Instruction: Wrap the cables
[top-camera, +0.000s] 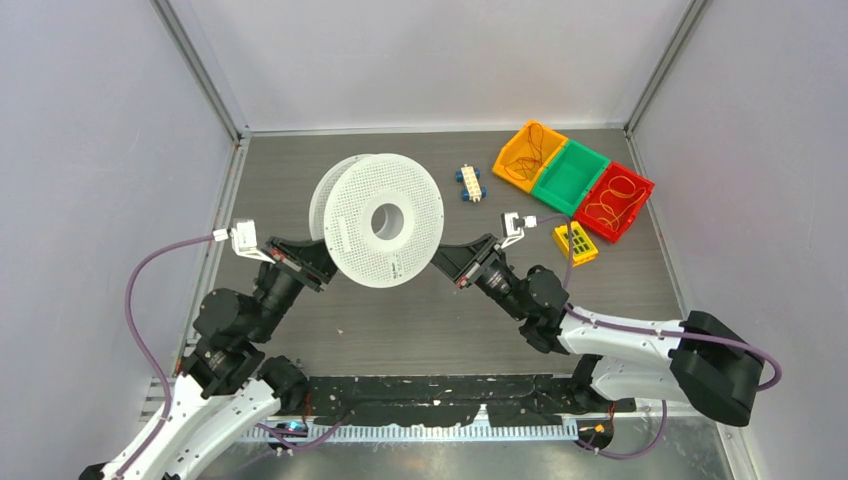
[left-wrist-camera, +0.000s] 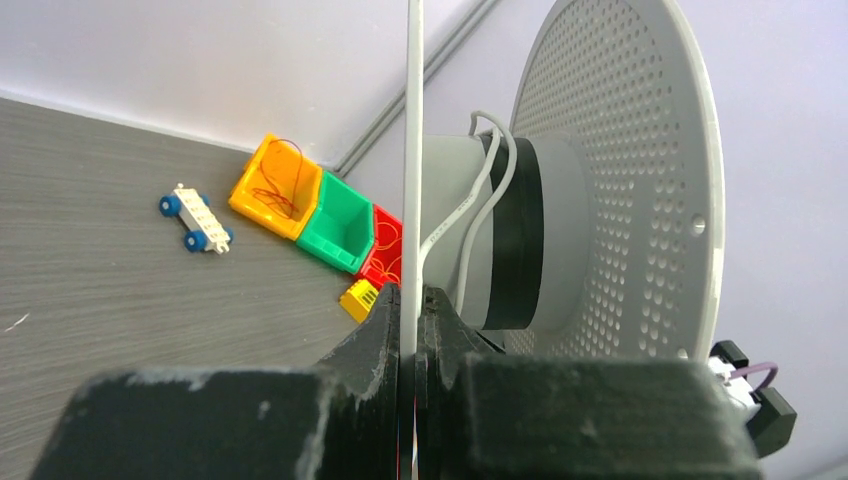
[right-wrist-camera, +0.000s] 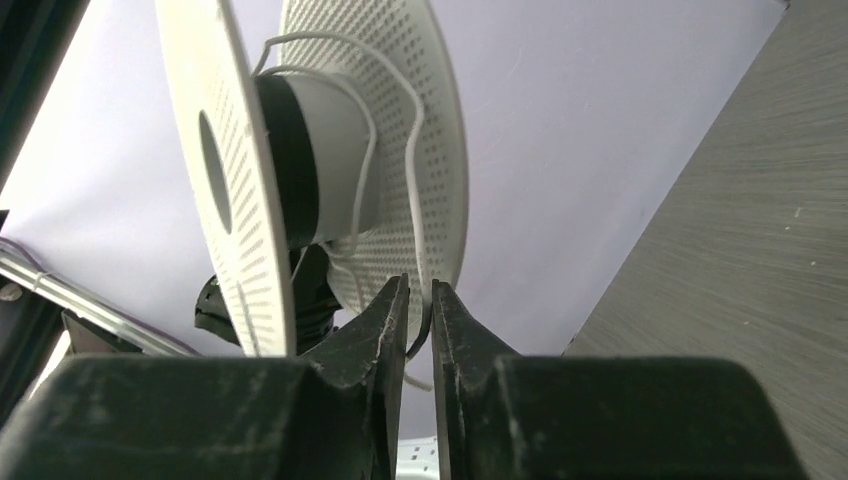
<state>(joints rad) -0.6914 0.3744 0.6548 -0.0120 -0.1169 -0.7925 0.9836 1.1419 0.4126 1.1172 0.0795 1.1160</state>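
Cable (right-wrist-camera: 415, 160) sat on the hub of the white perforated spool (top-camera: 420, 205): thin white cord, roughly 2 loose loops over the grey core beside a black band (left-wrist-camera: 515, 240), slack rather than snug. Spool appeared lifted off the bench (top-camera: 400, 330), between both arms.

On the near side, the left tool (left-wrist-camera: 410, 305) was clamped on the rim of 1 flange. My read: that grip left the hub exposed and steadied the spool while cord was laid on. Opposite it, the right tool (right-wrist-camera: 420, 300) was closing down with the cord's free run passing between its fingers and a short tail hanging below. It was still closing on the cable, presumably to guide and tension it. Wrap looked partly done.

- **Bins:** 3 in a row at the far right of the bench.
- **Orange bin** (top-camera: 505, 165): held a reddish wire coil (top-camera: 533, 145).
- **Green bin** (top-camera: 590, 152): nothing I could make out inside.
- **Red bin** (top-camera: 633, 175): held an orange wire coil (top-camera: 612, 205).
- **Yellow tray** (top-camera: 560, 232): just in front of the bins, with a few small pieces too small to identify.
- **White block** (top-camera: 469, 184): had blue wheels, lay near the bins.
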